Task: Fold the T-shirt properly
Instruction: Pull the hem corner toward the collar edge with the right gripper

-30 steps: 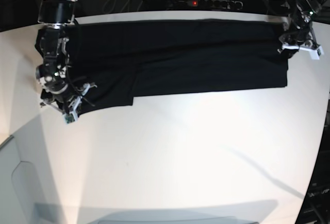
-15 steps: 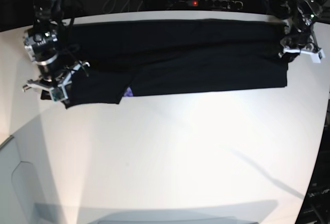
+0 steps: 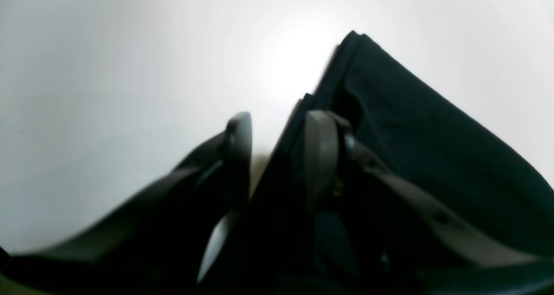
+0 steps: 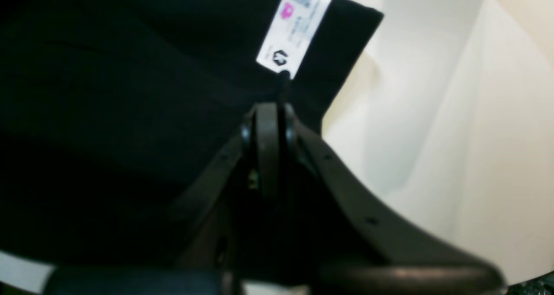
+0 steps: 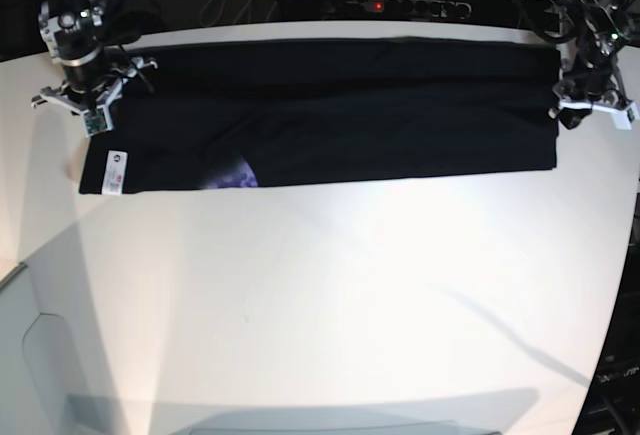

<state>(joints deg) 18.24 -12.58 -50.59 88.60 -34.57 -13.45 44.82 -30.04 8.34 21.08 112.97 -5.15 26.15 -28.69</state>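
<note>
The T-shirt [image 5: 340, 110], black matte cloth, was laid as a long flat band across the far part of the white table [image 5: 330, 295], a purple print [image 5: 238, 175] exposed at its near edge and a white label [image 5: 115, 169] near its left end. A smooth, glossy tabletop was seen; a dark power strip [image 5: 400, 4] lay behind it. The right gripper [image 4: 269, 126] was pinched together on a cloth fold by the label. The left gripper [image 3: 277, 156] was seen part-spread above the shirt's right edge, no cloth between the pads.
</note>
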